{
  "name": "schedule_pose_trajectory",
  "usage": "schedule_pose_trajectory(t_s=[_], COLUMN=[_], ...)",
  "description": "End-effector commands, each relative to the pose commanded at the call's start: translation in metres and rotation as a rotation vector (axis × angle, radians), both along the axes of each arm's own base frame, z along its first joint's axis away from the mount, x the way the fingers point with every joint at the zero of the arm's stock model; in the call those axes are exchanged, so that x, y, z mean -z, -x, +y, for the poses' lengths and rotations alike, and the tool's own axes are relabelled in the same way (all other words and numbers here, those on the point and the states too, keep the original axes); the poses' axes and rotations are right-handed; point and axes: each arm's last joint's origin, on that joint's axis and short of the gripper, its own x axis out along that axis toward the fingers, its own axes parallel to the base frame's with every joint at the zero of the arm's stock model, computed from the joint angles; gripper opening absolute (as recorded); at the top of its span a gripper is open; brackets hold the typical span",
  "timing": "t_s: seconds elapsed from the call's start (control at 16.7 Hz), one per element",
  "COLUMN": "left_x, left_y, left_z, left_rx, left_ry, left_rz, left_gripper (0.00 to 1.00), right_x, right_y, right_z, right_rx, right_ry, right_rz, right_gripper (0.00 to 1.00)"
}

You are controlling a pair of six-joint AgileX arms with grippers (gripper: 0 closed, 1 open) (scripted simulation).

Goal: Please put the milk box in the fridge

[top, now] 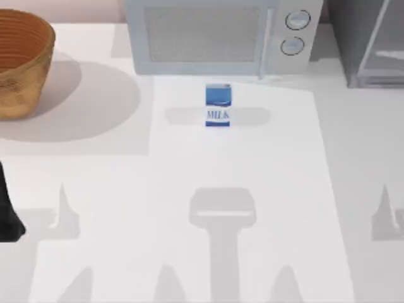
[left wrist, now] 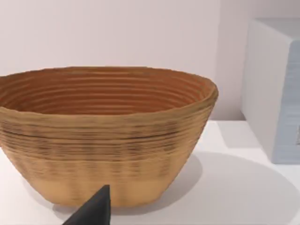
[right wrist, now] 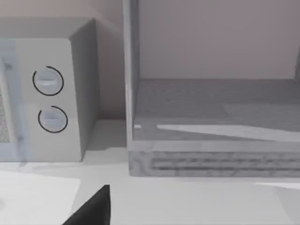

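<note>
Top view: the milk box [top: 218, 105] stands upright on the white table [top: 189, 170], just in front of the microwave [top: 214, 35] and near the middle of the table's far side, its "MILK" lettering facing the camera. Nothing touches it. The fridge [top: 372, 41] sits at the far right corner, to the right of the microwave and well apart from the carton. A woven basket [top: 22, 60] stands at the far left corner.

My left arm [top: 7, 208] shows as a dark shape at the left edge of the table, well apart from the milk box. Left wrist view: one dark fingertip [left wrist: 93, 211] of my left gripper points toward the basket [left wrist: 105, 136], with the side of the microwave [left wrist: 276, 89] beyond; whether this gripper is spread or pressed together I cannot tell.

Right wrist view: one dark fingertip [right wrist: 93, 208] of my right gripper points toward the gap between the microwave [right wrist: 51, 93], with its two round knobs, and the fridge [right wrist: 211, 122]; here too I cannot tell the fingers' state
</note>
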Motion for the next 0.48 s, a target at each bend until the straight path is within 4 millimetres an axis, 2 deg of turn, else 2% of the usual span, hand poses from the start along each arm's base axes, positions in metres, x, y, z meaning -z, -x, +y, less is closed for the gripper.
schedule_pose_trajectory(t_s=[0.24, 0.48], left_x=[0.000, 0.000], left_y=[0.000, 0.000], left_z=[0.000, 0.000], left_rx=[0.000, 0.000], left_ry=[0.000, 0.000], left_rz=[0.000, 0.000], left_gripper=[1.00, 1.00], right_x=[-0.006, -0.038], right_y=[-0.001, -0.009], right_z=[0.003, 0.016], right_rx=[-0.025, -0.122], right_ry=[0.003, 0.008], right_rz=[-0.006, -0.021], right_gripper=[1.00, 1.00])
